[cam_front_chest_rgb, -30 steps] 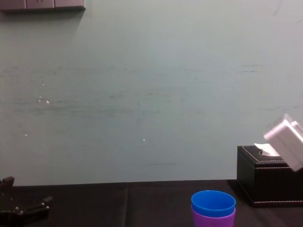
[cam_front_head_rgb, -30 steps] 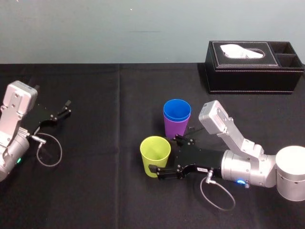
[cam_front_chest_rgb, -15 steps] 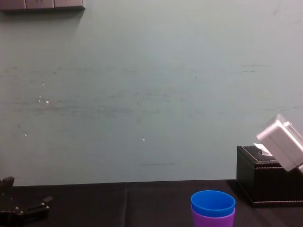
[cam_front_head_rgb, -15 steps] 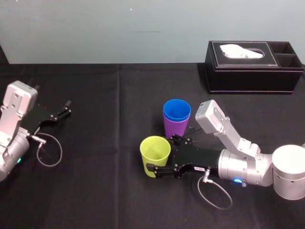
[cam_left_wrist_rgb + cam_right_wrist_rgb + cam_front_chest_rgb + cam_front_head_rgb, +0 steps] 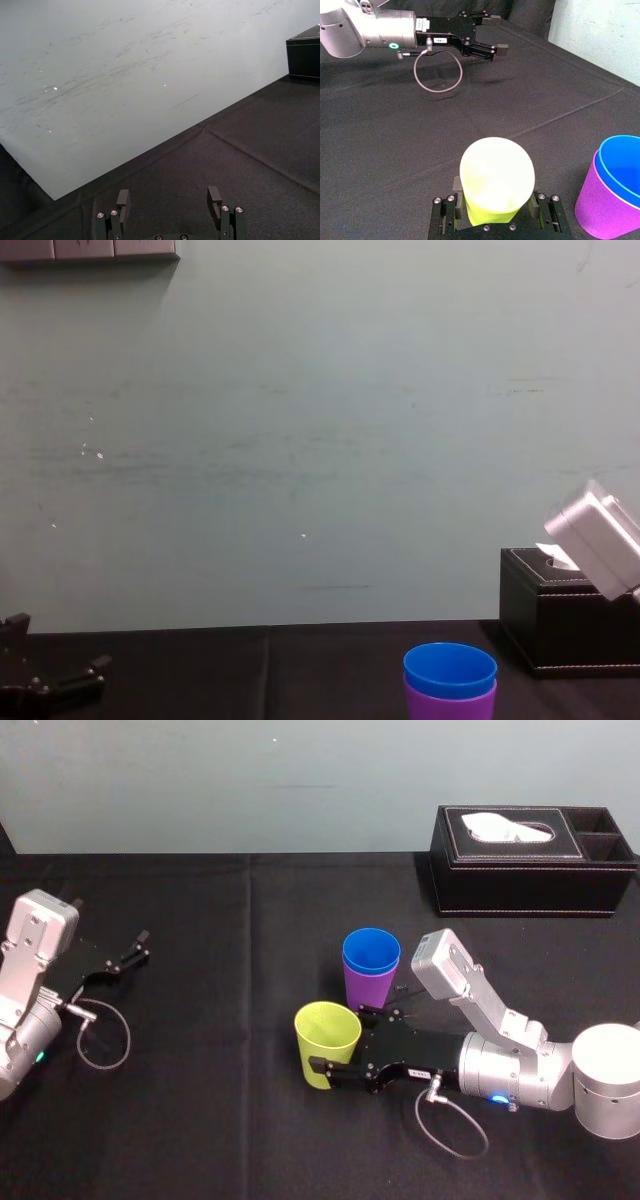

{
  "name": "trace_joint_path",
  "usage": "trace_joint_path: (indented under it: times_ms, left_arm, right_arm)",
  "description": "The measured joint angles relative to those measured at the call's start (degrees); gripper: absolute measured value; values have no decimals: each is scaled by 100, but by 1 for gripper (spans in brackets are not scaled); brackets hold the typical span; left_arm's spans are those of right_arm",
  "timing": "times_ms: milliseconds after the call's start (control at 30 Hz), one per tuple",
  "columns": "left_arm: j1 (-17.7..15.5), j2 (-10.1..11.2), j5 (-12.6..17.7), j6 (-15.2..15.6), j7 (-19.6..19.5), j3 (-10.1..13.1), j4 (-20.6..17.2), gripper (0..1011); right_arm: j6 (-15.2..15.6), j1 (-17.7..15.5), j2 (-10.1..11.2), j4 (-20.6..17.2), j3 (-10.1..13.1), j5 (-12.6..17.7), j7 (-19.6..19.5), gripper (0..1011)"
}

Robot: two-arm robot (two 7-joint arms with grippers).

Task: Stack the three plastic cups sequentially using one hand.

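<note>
On the black table (image 5: 200, 1120), the black tissue box (image 5: 530, 870) sits at the far right. Near the table's middle, the right gripper (image 5: 338, 1058) pinches the yellow-green cup (image 5: 325, 1028), just beside the blue cup (image 5: 371, 952) nested in the purple cup (image 5: 370, 988). The left gripper (image 5: 125, 958) rests at the left, fingers spread.

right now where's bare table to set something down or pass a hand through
Widest bare cloth: between the left gripper and the yellow-green cup, back to the wall. Also free: between the blue cup and the tissue box. Crowded: the right gripper grips the yellow-green cup close beside the blue cup nested in the purple cup.
</note>
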Motion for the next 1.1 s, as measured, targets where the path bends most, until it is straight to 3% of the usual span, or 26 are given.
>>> trace_joint_path:
  times_ms: [433, 800, 867, 1100]
  left_arm:
    - [0, 0, 0, 0, 0, 0, 0, 1011]
    - [0, 0, 0, 0, 0, 0, 0, 1011]
    - [0, 0, 0, 0, 0, 0, 0, 1011]
    - [0, 0, 0, 0, 0, 0, 0, 1012]
  right_arm:
    - [6, -23, 22, -51, 13, -2, -28, 735]
    - [276, -278, 385, -935, 287, 36, -291, 735]
    - [421, -331, 506, -1217, 410, 97, -361, 735]
    - [637, -369, 708, -1685, 719, 310, -483, 734]
